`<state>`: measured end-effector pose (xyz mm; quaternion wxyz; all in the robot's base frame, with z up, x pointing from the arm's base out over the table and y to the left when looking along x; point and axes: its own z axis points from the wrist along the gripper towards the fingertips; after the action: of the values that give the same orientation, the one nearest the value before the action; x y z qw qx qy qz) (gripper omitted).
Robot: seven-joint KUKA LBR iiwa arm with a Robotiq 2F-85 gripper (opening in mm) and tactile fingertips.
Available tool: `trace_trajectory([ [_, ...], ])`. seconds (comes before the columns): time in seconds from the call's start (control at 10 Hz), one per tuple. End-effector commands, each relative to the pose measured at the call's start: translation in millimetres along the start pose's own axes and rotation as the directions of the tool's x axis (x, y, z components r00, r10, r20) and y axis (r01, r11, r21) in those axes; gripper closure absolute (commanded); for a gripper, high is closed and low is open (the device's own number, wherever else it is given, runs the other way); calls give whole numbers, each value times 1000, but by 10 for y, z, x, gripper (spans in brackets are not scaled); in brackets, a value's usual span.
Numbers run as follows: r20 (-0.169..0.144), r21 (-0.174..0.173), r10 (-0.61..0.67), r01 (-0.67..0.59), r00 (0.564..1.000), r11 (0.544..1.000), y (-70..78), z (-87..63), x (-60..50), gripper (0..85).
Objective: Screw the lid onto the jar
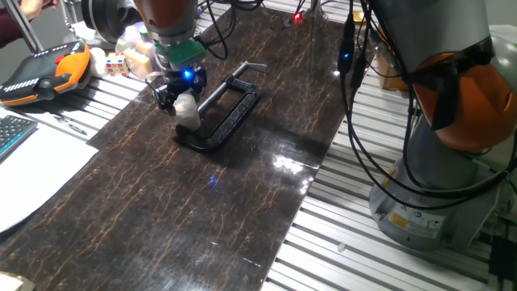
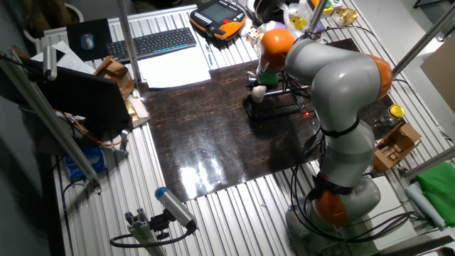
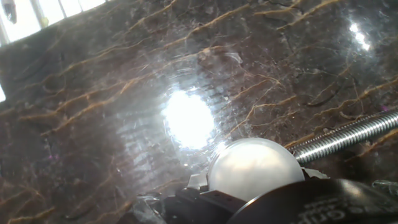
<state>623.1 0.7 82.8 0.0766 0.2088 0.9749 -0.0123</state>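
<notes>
My gripper (image 1: 181, 95) hangs low over the dark table at its far left, right beside the black C-clamp. A whitish, shiny small jar (image 1: 191, 118) stands on the table directly under the fingers. In the hand view a round translucent greyish-white lid (image 3: 255, 168) sits against the black gripper parts at the bottom edge. The fingers look closed around this lid on top of the jar. The same whitish lump shows at the fingertips in the other fixed view (image 2: 259, 91). The seam between lid and jar is hidden.
The black C-clamp (image 1: 224, 113) lies just right of the jar, and its threaded screw (image 3: 348, 135) runs close by the lid. An orange teach pendant (image 1: 40, 71), white paper (image 1: 32, 170) and small items lie left of the table. The arm's base (image 1: 436, 162) stands at the right.
</notes>
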Motion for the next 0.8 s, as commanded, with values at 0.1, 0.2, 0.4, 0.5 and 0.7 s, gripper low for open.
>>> trace_trajectory([
  [0.1,5,6,17,-17,1000,1000,-3,-10,3,140],
  [0.2,3,7,36,-36,999,999,-2,-12,5,140],
  [0.4,5,6,55,-56,998,998,0,4,8,140],
  [0.5,8,4,62,-62,998,998,1,13,12,140],
  [0.7,11,7,88,-89,996,996,1,19,16,140],
])
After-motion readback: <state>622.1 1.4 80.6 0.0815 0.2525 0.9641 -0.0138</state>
